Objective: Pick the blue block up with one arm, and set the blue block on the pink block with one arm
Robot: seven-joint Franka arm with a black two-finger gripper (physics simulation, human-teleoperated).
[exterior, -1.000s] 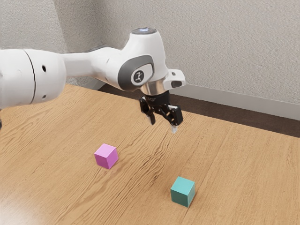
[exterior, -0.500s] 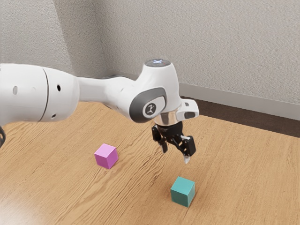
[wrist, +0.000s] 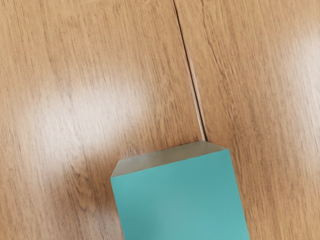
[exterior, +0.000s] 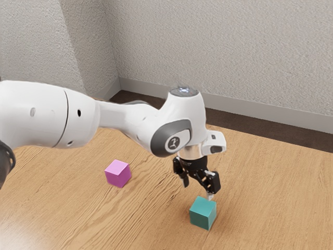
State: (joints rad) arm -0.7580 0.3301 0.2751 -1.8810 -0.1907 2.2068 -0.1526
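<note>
Change: gripper [exterior: 198, 188] has come down and toward the exterior view's right over the last second, from well above the desk to just over the blue block; both blocks lie where they were.
Blue block [exterior: 203, 212]: directly beneath the gripper, resting on the desk, not gripped; from the wrist camera [wrist: 180, 200] it sits right under the hand.
Pink block [exterior: 117, 173]: well apart from the gripper, off toward the exterior view's left, flat on the desk.
Between the blocks: bare desk surface.
Behind the gripper: a dark floor strip [exterior: 270, 127], a pale baseboard [exterior: 260, 108] and a wall [exterior: 234, 47], all well beyond it.
Desk [exterior: 276, 198]: light wood planks with strong grain; a dark seam [wrist: 192, 85] runs away from the blue block's far edge, and soft glare patches lie on the wood.
Block shapes: both are plain cubes with crisp edges and matte faces; the blue one reads teal, the pink one magenta.
Wall texture: grey and rough, meeting in a corner.
Arm [exterior: 78, 122]: thick white links enter from the exterior view's left, bend at a grey-capped joint, and the hand points steeply down.
Gripper state: black fingers spread apart, holding nothing; one fingertip [exterior: 210, 196] hangs close over the blue block's top.
</note>
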